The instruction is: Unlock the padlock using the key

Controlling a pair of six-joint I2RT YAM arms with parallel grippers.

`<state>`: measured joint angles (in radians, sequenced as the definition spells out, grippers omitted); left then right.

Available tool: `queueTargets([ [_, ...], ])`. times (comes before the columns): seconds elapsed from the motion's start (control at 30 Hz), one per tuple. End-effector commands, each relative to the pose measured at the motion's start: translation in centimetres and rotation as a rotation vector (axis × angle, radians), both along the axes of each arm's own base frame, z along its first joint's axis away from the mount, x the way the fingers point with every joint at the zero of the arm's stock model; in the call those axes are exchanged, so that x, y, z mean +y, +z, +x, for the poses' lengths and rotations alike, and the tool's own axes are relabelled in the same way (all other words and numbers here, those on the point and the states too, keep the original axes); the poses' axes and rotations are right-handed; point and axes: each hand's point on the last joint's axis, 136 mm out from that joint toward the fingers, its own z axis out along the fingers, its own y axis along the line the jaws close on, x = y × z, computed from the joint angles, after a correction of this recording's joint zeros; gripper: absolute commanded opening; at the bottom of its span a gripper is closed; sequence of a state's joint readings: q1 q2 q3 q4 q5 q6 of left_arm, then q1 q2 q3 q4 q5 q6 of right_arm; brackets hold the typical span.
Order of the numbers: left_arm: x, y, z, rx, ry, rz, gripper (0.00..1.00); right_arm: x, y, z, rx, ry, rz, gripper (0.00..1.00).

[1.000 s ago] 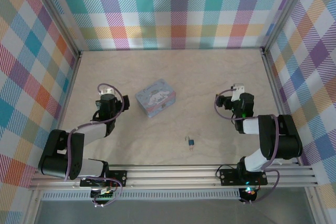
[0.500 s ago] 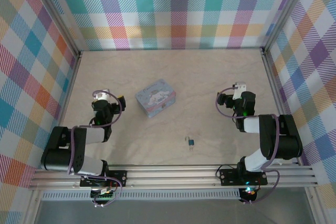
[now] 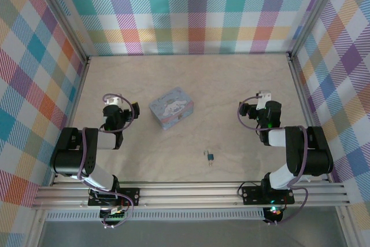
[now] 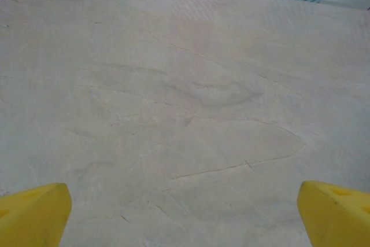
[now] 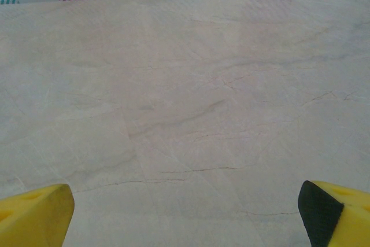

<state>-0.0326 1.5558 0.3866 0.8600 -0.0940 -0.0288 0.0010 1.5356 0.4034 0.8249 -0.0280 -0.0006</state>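
1. padlock (image 3: 210, 156): tiny, teal and dark, thin shackle; it lies in the open on the table (image 3: 243, 79), near the front edge, between the arms.
2. pale blue tin (image 3: 171, 107): well apart, farther back and left.
3. left gripper (image 4: 185, 215) and right gripper (image 5: 185, 215): both spread wide over bare table.

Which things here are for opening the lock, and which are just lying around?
For the job: padlock, small, near the front edge; left gripper and right gripper, both open. The key is too small to make out.
Just lying about: cartoon-dog tin box.
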Motion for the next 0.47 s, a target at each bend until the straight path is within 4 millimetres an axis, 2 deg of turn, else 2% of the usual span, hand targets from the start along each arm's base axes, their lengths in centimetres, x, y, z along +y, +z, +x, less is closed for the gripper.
queueTargets([
  [0.0, -0.44, -0.22, 0.26, 0.02, -0.014, 0.033, 1.0, 0.22, 0.45, 0.25, -0.013, 0.01, 0.012, 1.0],
  [0.43, -0.89, -0.25, 0.36, 0.028, -0.023, 0.056, 1.0, 0.21, 0.43, 0.28, -0.012, 0.01, 0.013, 1.0],
])
